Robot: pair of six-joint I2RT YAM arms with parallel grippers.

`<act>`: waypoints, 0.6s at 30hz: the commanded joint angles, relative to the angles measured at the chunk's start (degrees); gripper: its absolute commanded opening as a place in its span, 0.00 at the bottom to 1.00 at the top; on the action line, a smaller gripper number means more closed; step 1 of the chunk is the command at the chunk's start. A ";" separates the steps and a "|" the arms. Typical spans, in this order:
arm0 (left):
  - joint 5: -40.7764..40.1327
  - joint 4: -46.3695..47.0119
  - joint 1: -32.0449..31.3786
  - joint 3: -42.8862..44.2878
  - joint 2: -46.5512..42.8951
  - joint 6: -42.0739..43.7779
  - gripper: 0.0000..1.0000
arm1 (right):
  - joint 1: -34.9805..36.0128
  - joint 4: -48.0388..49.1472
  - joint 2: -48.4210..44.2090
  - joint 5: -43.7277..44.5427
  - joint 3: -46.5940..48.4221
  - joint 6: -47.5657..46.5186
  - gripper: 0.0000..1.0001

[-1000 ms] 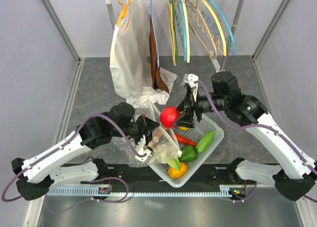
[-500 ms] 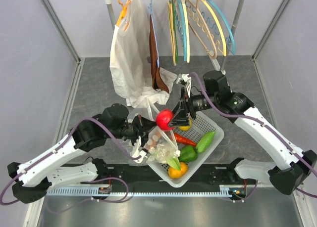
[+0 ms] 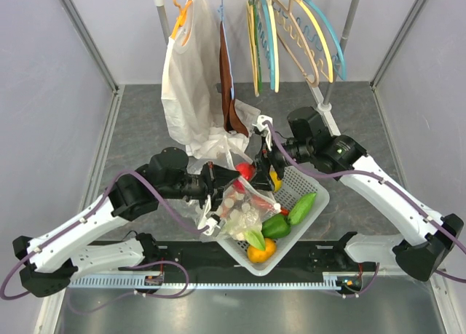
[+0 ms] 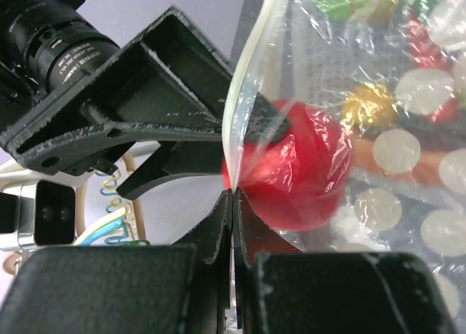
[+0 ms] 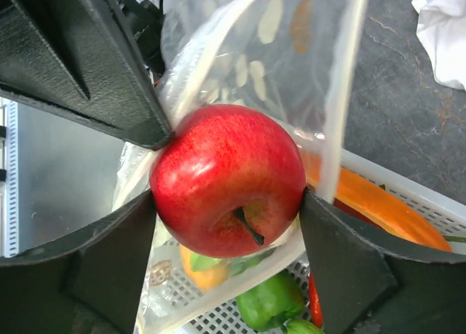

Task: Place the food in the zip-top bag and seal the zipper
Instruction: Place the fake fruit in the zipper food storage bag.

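Note:
A red apple point(image 3: 246, 171) point(image 5: 227, 180) sits between my right gripper's point(image 3: 256, 168) point(image 5: 227, 192) fingers, both touching its sides, right in the mouth of the zip-top bag point(image 3: 239, 212) point(image 5: 240, 57). The bag is clear with white dots and hangs over the white basket point(image 3: 321, 196). Its pale zipper strip point(image 5: 342, 94) point(image 4: 237, 108) frames the opening. My left gripper point(image 3: 216, 183) point(image 4: 233, 192) is shut on the bag's mouth edge, and the apple point(image 4: 291, 167) shows through the plastic. A green cucumber point(image 3: 301, 207), a green pepper point(image 3: 275, 226) and an orange pepper point(image 3: 261, 252) lie in the basket.
A clothes rack stands at the back with a white garment point(image 3: 191, 79), a brown one and coloured hangers point(image 3: 291, 36). The garment's hem lies on the grey table just behind the bag. The basket sits at the near edge between the arm bases.
My right gripper has carried the apple down and left into the bag's mouth. The left gripper has kept its hold on the bag edge and shifted slightly.

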 commanded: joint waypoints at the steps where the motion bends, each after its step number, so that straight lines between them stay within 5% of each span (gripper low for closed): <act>1: 0.61 5.02 -0.22 2.01 0.70 2.18 0.02 | 1.38 -2.11 -2.47 1.05 2.87 -5.75 0.94; 8: -0.97 5.19 -0.14 1.04 -0.52 2.36 0.02 | 1.21 -2.37 -4.22 4.81 3.92 -4.44 0.98; 18: -2.38 3.44 0.39 -2.47 -4.13 3.76 0.02 | -10.63 -2.81 -11.78 6.94 -2.14 -2.86 0.98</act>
